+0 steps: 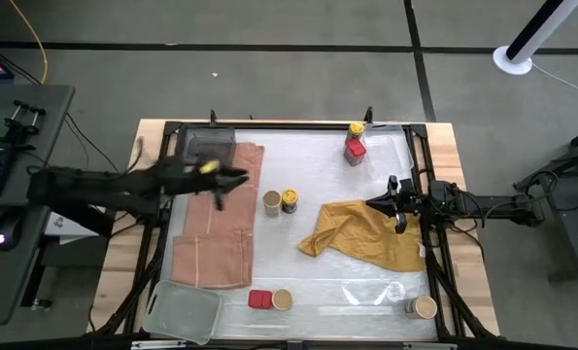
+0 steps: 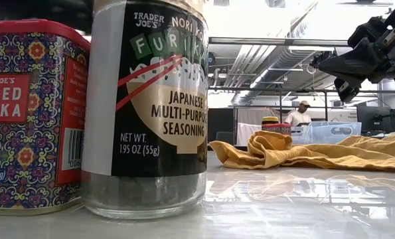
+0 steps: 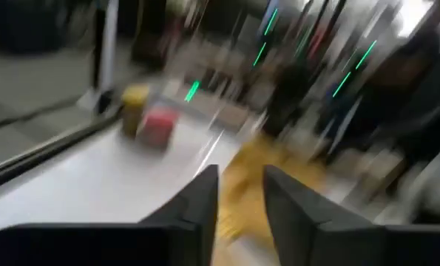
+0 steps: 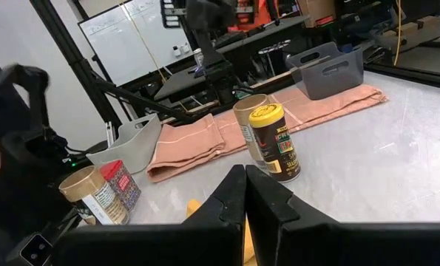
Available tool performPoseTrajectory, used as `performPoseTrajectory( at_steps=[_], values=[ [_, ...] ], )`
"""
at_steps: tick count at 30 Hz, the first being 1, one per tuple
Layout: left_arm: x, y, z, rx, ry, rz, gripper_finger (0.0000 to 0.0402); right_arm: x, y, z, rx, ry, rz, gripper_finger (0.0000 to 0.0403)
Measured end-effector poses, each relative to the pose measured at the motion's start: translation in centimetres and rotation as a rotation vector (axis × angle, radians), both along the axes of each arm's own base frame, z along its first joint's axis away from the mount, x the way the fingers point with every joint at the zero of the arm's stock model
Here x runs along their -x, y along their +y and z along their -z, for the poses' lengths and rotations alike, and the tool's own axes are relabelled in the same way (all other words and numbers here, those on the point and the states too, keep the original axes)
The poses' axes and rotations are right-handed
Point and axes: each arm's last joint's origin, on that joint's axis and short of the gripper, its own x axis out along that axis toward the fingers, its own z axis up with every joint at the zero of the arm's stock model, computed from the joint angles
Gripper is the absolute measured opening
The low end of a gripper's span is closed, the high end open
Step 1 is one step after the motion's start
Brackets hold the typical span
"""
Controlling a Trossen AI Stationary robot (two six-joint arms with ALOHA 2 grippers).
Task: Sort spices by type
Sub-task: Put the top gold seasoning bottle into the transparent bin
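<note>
Nearest, low view: red tin (image 2: 28, 116), label part-read "OKED RIKA", touching jar (image 2: 149, 109) reading "TRADER JOE'S NORI KOMI FURIKAKE JAPANESE MULTI-PURPOSE SEASONING, NET WT. 1.95 OZ (55g)". Mid-worktop: yellow cloth (image 2: 316, 151); two jars (image 1: 282, 201) together. Right gripper (image 4: 244, 193) fingers clenched, empty. Left gripper (image 3: 240, 193) fingers slightly parted, empty, over pink cloth (image 1: 216, 228). Far edge: yellow-capped jar (image 1: 356, 128), red tin (image 1: 355, 149)
</note>
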Motion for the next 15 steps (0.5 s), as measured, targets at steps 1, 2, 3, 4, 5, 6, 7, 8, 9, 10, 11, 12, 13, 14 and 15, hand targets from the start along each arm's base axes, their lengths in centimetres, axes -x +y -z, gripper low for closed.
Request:
performPoseTrajectory(
  at_steps=[1, 2, 3, 4, 5, 6, 7, 8, 9, 10, 11, 12, 13, 14, 15],
  values=[
    [-1.1, 0.4, -0.6, -0.003, 0.089, -0.004, 0.0132, 0.0, 0.0, 0.0, 0.000, 0.000, 0.000, 0.0001],
    [-2.1, 0.7, -1.4, -0.011, 0.162, 0.005, 0.0148, 0.0, 0.0, 0.0, 0.000, 0.000, 0.000, 0.0001],
    [-3.0, 1.1, -2.3, -0.025, 0.234, 0.021, 0.0164, 0.0, 0.0, 0.0, 0.000, 0.000, 0.000, 0.0001],
    [-3.7, 1.4, -3.0, -0.043, 0.309, 0.044, 0.0179, 0.0, 0.0, 0.0, 0.000, 0.000, 0.000, 0.0001],
    [-4.5, 1.7, -3.6, -0.055, 0.382, 0.066, 0.0194, 0.0, 0.0, 0.0, 0.000, 0.000, 0.000, 0.0001],
    [-5.1, 1.9, -4.2, -0.059, 0.447, 0.082, 0.0207, 0.0, 0.0, 0.0, 0.000, 0.000, 0.000, 0.0001],
    [-5.7, 2.2, -4.5, -0.058, 0.512, 0.094, 0.0220, 0.0, 0.0, 0.0, 0.000, 0.001, 0.000, 0.0001],
    [-6.3, 2.5, -4.8, -0.055, 0.567, 0.107, 0.0231, 0.0, 0.0, 0.0, 0.000, 0.001, 0.000, 0.0001],
    [-6.8, 2.7, -5.1, -0.049, 0.613, 0.113, 0.0242, 0.0, 0.0, 0.0, 0.000, 0.001, 0.000, 0.0001],
    [-7.2, 2.9, -5.3, -0.039, 0.644, 0.117, 0.0251, 0.0, 0.0, 0.0, 0.000, 0.000, 0.000, 0.0001],
    [-7.6, 3.0, -5.4, -0.019, 0.664, 0.121, 0.0259, 0.0, 0.0, 0.0, 0.000, 0.001, 0.000, 0.0001],
    [-8.0, 3.1, -5.2, 0.007, 0.677, 0.135, 0.0266, 0.0, 0.0, 0.0, 0.000, 0.001, 0.000, 0.0001],
    [-8.3, 3.1, -4.9, 0.036, 0.687, 0.159, 0.0272, 0.0, 0.0, 0.0, 0.000, 0.001, 0.000, 0.0001],
    [-8.6, 3.0, -4.4, 0.062, 0.700, 0.186, 0.0276, 0.0, 0.0, 0.0, 0.000, 0.001, 0.000, 0.0001],
    [-8.7, 2.9, -3.9, 0.082, 0.711, 0.208, 0.0280, 0.0, 0.0, 0.0, 0.000, 0.001, 0.000, 0.0001]
  ],
)
